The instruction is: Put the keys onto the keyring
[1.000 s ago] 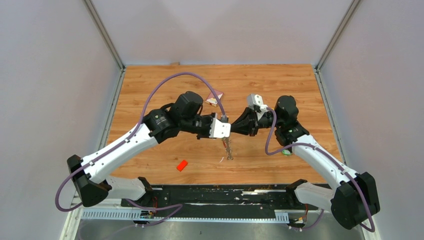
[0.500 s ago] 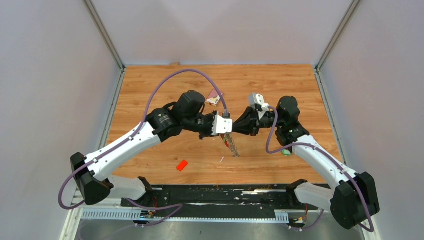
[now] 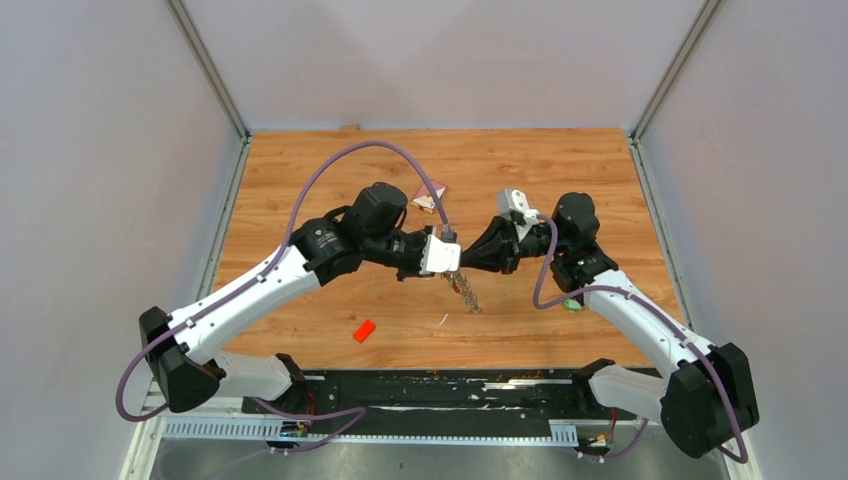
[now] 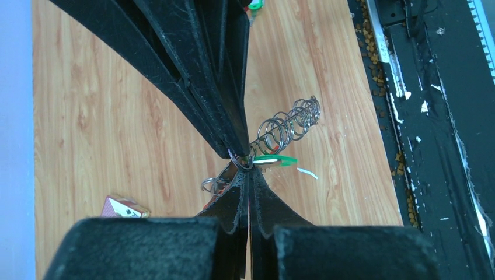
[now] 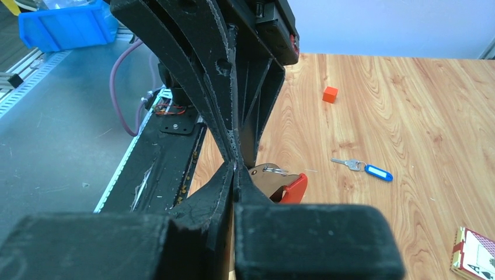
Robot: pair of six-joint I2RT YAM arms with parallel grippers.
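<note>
Left gripper (image 4: 248, 178): fingers (image 4: 232, 201) pressed flat together with no gap, tips nipping the top of the keyring (image 4: 240, 161) at its small wire ring. Right gripper (image 5: 234, 174): fingers (image 5: 213, 189) also pressed together, tips butting the left tips from the opposite side at that same ring. What sits between the right pads cannot be made out.

Pose: the 2 grippers meet tip to tip above the middle of the table (image 3: 330, 170). The left points right and slants down, the right is roughly level, pointing left. Left arm (image 3: 250, 295) runs back from its wrist to a base at the near left. Right arm (image 3: 640, 320) mirrors it to the near right, elbows splayed outward.

The keyring hangs at the meeting point.
- Wire coil (image 4: 289, 124) trails from the ring. In the top view its long axis slants toward the near edge and slightly right. Whether its free end touches the wood, cannot tell.
- Red strap (image 5: 293, 188) curves just under the fingertips.
- Green-tagged key (image 4: 275, 160) juts sideways at the ring, tag toward the near side. Threaded or not, cannot tell.

Blue-tagged key (image 5: 365, 168) lies flat on the wood, apart from the bunch, long axis roughly near to far, tag at the far end. Orange-red block (image 3: 364, 331) lies near and left of the bunch, well apart. Card pack (image 3: 430, 198) lies on the far side, by the left wrist.
</note>
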